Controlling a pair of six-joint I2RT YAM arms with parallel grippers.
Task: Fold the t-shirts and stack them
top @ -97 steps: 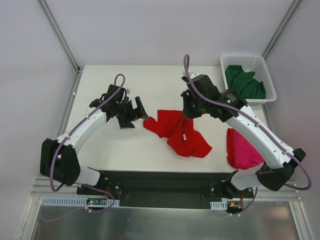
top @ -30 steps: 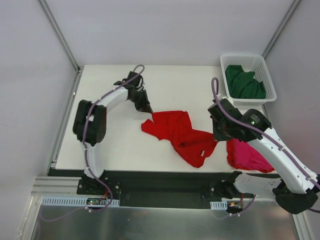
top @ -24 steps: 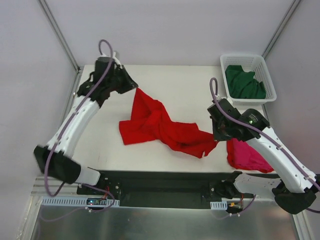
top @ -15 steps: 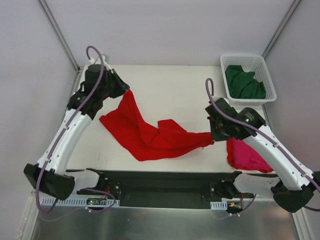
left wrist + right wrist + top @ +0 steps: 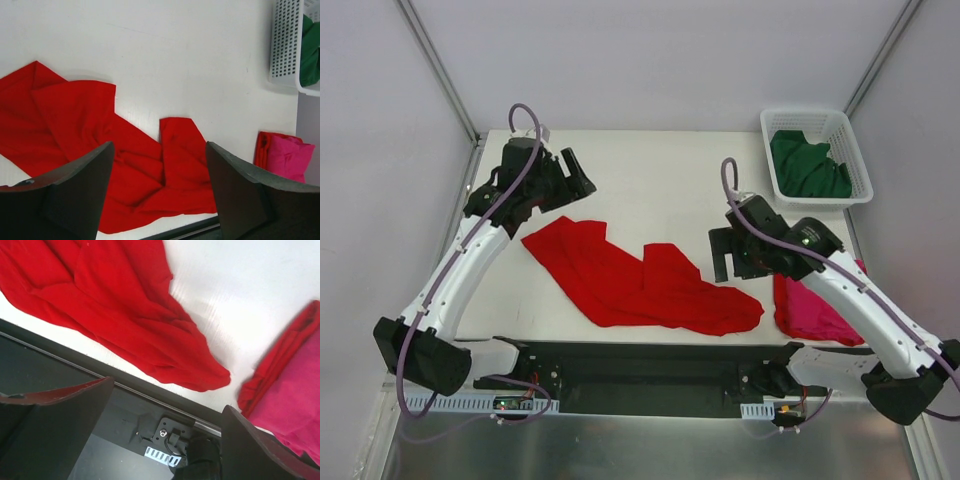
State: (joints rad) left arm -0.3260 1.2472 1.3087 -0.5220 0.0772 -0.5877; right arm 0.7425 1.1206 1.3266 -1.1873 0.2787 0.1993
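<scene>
The bright red t-shirt (image 5: 640, 285) lies spread and creased along the table's near edge, also in the left wrist view (image 5: 75, 115) and the right wrist view (image 5: 115, 305). My left gripper (image 5: 578, 175) hangs open and empty above the shirt's far left corner (image 5: 159, 150). My right gripper (image 5: 722, 255) stands open and empty over the shirt's right end (image 5: 169, 395). The magenta-pink t-shirt (image 5: 810, 310) lies folded at the near right, partly under my right arm, with a red edge along its side (image 5: 295, 400). The dark green t-shirt (image 5: 808, 165) sits bunched in the basket.
The white lattice basket (image 5: 850, 135) stands at the far right corner (image 5: 285, 45). The black base rail (image 5: 640, 365) runs just past the table's near edge, under my right arm. Metal frame posts rise at both far corners.
Both grippers were shut on the red t-shirt, lifting and stretching it between them. They have opened and let go, and the shirt now lies flat on the table.
</scene>
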